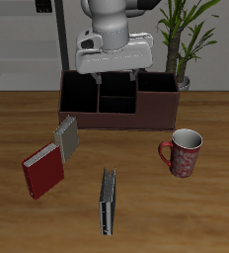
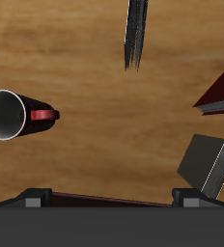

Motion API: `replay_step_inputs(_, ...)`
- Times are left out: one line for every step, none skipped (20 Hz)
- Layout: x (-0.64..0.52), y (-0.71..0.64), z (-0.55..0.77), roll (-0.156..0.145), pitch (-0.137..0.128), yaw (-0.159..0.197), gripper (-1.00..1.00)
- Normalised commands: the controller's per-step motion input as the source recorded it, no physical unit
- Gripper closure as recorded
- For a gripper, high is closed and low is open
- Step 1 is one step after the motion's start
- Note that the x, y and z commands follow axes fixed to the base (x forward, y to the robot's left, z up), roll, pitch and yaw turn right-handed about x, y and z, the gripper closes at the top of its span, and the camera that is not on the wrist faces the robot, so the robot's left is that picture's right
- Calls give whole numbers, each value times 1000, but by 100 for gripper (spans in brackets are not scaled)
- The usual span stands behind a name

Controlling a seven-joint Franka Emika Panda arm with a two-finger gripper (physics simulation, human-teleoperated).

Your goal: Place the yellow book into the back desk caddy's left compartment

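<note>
The pincer [image 1: 114, 70] hangs over the caddy [image 1: 156, 112] at the bench's [image 1: 18, 222] back, at twelve o'clock from the bench's middle. Its two fingers [image 1: 94, 72] point down, spread apart, with nothing between them; in the wrist view only the two dark fingertips [image 2: 31, 198] show, well apart.

One caddy stands there, dark maroon outside, black inside, split by dividers into several sections. Its left compartment [image 1: 162, 95] is the end slot on the yellow book's side.

Three books lie in front of it. The yellow book [image 1: 66, 136], small and grey-looking, leans on its edge near the caddy's left end, at about ten o'clock from the bench's middle, touching or just beside the red book [image 1: 42, 169], which lies nearer the front edge. The dark book [image 1: 108, 201] stands on edge at six o'clock, near the front.

One red mug [image 1: 185, 151] stands upright at three o'clock, handle toward the books.

One potted plant [image 1: 185, 35] stands behind the caddy.
</note>
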Motion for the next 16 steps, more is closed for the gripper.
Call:
replay_step_inputs(-85, -489, -123, 22, -49, 43, -100)
replay_step_inputs(-157, -707, -165, 14, -16, -55, -100)
replay_step_inputs(-86, -581, -156, 17, -6, 0, -100)
replay_step_inputs(-67, -513, -79, -18, -34, -12, -100)
replay_step_inputs(-56, -689, -106, -31, -1, -31, -100)
replay_step_inputs(-34, 78, 11, 0, 0, 0, -100)
replay_step_inputs(-82, -770, -100, -51, -12, -64, -100)
replay_step_inputs(-117, -529, -36, -26, -20, -74, -100)
replay_step_inputs(-114, -650, -78, -65, -76, -4, -100)
replay_step_inputs(-156, -895, -121, -108, -18, -19, -100)
replay_step_inputs(-116, -700, -115, -43, -23, -42, -100)
replay_step_inputs(-143, -595, -111, -86, -11, -5, -100)
replay_step_inputs(-180, -720, -95, -86, -75, 39, -100)
replay_step_inputs(0, 0, 0, 0, 0, 0, -100)
replay_step_inputs(-181, -668, -51, -137, -47, -86, -100)
replay_step_inputs(-152, -562, -27, -68, -77, -16, -100)
